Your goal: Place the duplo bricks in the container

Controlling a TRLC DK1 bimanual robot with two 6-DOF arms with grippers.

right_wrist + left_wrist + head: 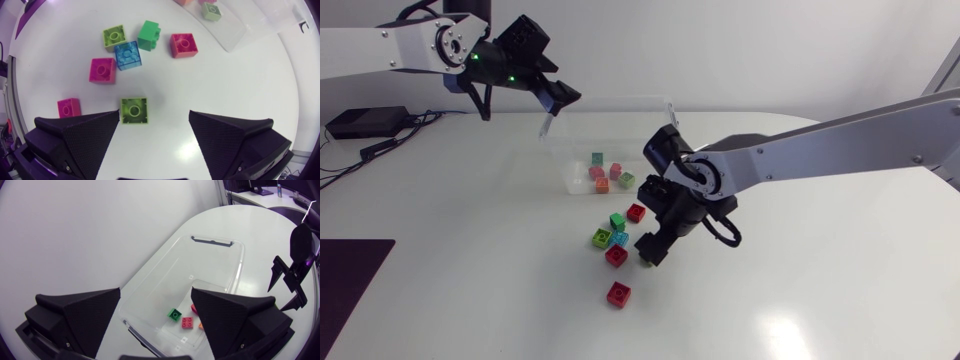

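Observation:
A clear plastic container [620, 101] stands at the back middle with several duplo bricks in it, among them a green brick [174, 314] and a red brick [187, 322]. My left gripper [556, 98] hangs open above the container's left rim [212, 241], holding nothing. In front of the container lie several loose bricks: red [636, 212], green [617, 222], lime [602, 238], blue [621, 239] and two more red ones [617, 256] [618, 294]. My right gripper [655, 246] is open, low over the table beside them. A lime brick [134, 109] lies just ahead of its fingers, untouched.
A black box with cables [365, 122] sits at the far left, and a dark mat [345, 285] lies at the front left corner. In the left wrist view my right arm [295, 255] shows beyond the container.

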